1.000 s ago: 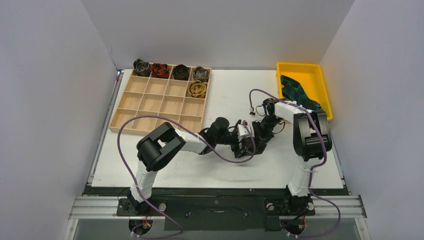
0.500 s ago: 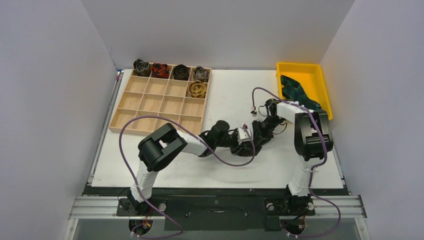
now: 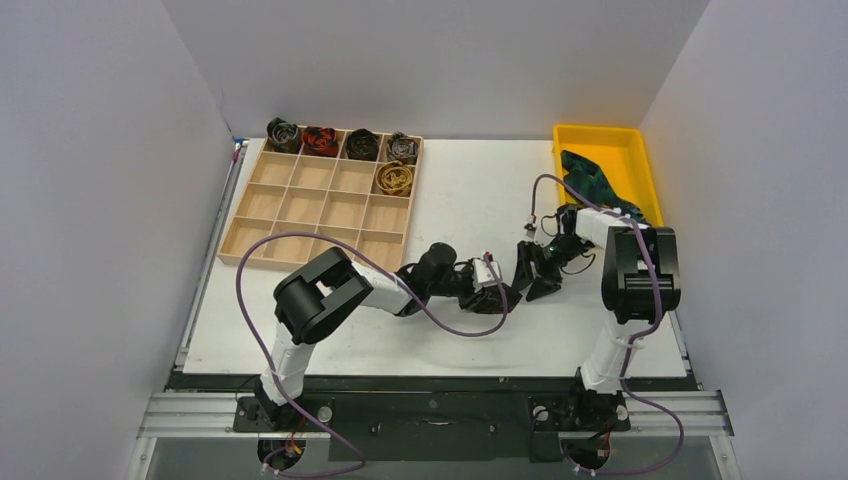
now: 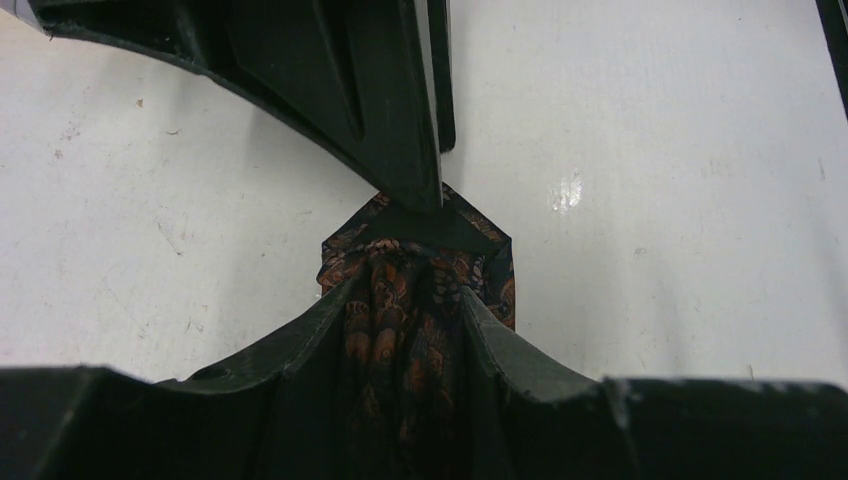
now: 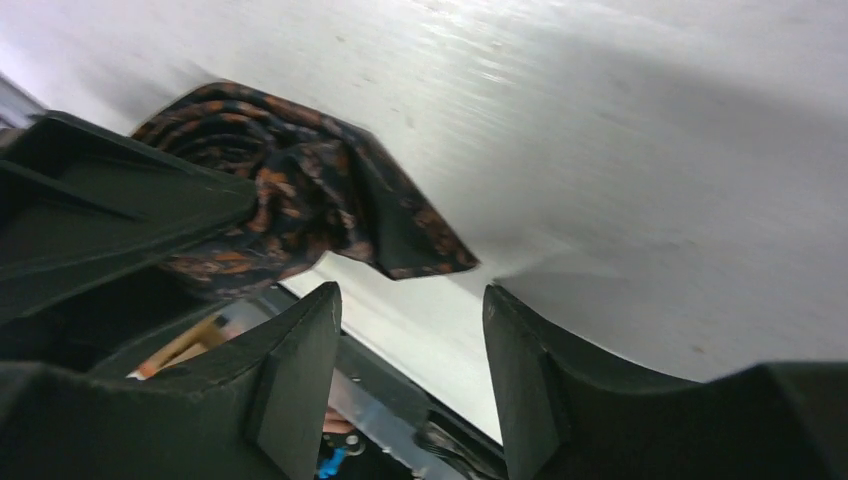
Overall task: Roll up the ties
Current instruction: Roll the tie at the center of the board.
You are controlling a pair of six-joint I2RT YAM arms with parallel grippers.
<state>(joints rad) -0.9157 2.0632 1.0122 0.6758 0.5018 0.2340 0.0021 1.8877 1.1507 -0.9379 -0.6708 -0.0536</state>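
- Wooden compartment tray (image 3: pixel 300 210) at back left of white table (image 3: pixel 450 340); four rolled ties (image 3: pixel 361 145) along its back row, gold coil (image 3: pixel 394 178) one row nearer, under the rightmost.
- Back right: yellow bin (image 3: pixel 610 148) with green-blue tie (image 3: pixel 590 180) lying loose inside.
- Near table centre: left gripper (image 3: pixel 497 297) low on the surface, right gripper (image 3: pixel 532 278) just beside it, to the right.
- Against a second ago: right gripper drawn back rightward, no longer overlapping the left one; right elbow swung right as well. Left gripper roughly in place. Tray, coils, bin unmoved.
- Left wrist view: fingers (image 4: pixel 310 340) clamped on a dark brown-orange patterned tie (image 4: pixel 420 250), bunched into a coil on the table, pointed fold poking out past the fingertips.
- Same view: black finger (image 4: pixel 380 100) coming in from the far side, down at the tie's far tip; contact unclear.
- Right wrist view: jaws spread wide, nothing between them. Same tie just ahead of the fingertips, mostly left of the gap; coil pinched by the left gripper at the view's left, flat pointed end down on the table.
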